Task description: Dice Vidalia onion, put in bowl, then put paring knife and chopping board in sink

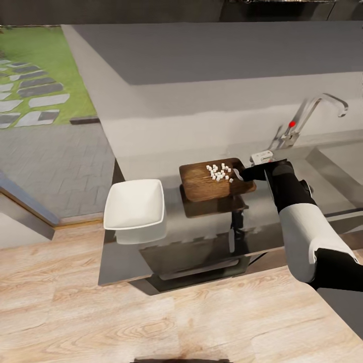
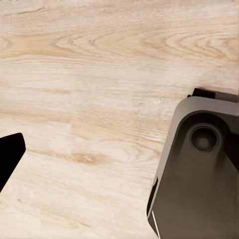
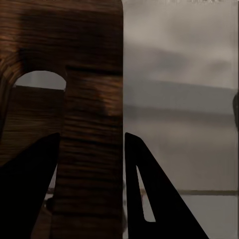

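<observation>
The right gripper [image 1: 241,174] clamps the brown wooden chopping board's [image 1: 201,184] handle end, lifted off the counter, white square bowl [image 1: 135,204] lying leftward.

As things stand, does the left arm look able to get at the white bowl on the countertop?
Probably yes, after a lift. The bowl sits at the countertop's left end with nothing on or around it. But the left wrist view looks down at wooden floor, so that arm seems to hang low, away from the counter.

Soft even daylight, glossy reflections, mild blur.
</observation>
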You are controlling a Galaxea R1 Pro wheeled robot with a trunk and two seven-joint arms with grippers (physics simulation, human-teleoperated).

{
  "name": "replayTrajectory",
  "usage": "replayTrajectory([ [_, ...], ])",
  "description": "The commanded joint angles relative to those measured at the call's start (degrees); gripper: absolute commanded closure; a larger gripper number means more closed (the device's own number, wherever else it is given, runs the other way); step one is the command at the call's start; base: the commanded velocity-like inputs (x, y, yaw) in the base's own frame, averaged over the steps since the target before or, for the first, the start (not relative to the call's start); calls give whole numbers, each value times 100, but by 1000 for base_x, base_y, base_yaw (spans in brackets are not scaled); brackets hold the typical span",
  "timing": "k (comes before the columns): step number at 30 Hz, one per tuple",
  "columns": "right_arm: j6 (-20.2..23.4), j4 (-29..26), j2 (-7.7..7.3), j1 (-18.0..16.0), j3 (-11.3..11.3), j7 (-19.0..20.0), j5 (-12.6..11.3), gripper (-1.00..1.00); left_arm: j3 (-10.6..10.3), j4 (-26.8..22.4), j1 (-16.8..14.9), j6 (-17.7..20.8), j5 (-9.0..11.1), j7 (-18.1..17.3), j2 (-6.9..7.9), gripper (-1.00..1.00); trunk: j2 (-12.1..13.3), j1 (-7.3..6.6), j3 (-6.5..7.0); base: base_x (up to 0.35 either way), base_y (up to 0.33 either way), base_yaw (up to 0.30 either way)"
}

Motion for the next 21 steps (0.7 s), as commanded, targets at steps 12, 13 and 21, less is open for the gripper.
replayTrajectory([
  [12, 13, -7, 8, -4, -12, 54, 57, 100, -47, 25, -10, -36, 44, 7, -3, -100, -9, 3, 99, 0, 0, 0],
  [13, 13, -7, 9, -4, -11, 54, 57, 100, -47, 25, -10, -36, 44, 7, -3, -100, -9, 3, 108, 0, 0, 0],
  [21, 13, -7, 10, -4, -7, 54, 57, 100, -49, 25, -10, -36, 44, 7, -5, -100, -9, 3, 181, 0, 0, 0],
])
